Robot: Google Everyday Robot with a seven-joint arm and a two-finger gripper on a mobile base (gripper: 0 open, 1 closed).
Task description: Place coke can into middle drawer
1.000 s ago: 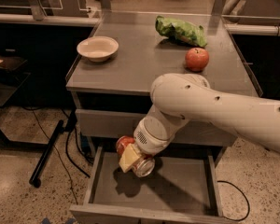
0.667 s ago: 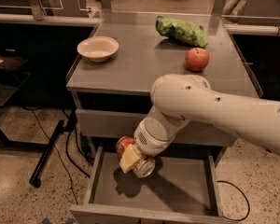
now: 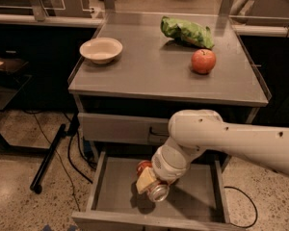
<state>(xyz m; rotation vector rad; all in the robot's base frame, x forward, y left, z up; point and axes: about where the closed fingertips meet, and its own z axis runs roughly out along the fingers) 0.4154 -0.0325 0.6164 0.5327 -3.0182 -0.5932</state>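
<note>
I have the gripper (image 3: pixel 150 183) down inside the open middle drawer (image 3: pixel 116 196), with the arm bent in from the right under the counter (image 3: pixel 149 71) edge. The fingers (image 3: pixel 145 179) are pinching the coke can (image 3: pixel 159 192) across its body. The can is tilted, its silver end toward the drawer front and its red shoulder toward the back. A shadow lies on the grey floor beneath it, so I judge it hangs well above the floor, still being lowered. Lowering it further makes sense: letting go near the floor would mean a short drop and little rolling. The can sits over the middle of the floor, apart from both side walls, which leaves the fingers room to spread. The closed upper drawer front (image 3: pixel 115 128) is near the wrist, so pulling out calls for care. The apple (image 3: pixel 203 61), bowl (image 3: pixel 101 49) and green bag (image 3: pixel 187 32) rest on the counter, the bowl well apart from the other two.
</note>
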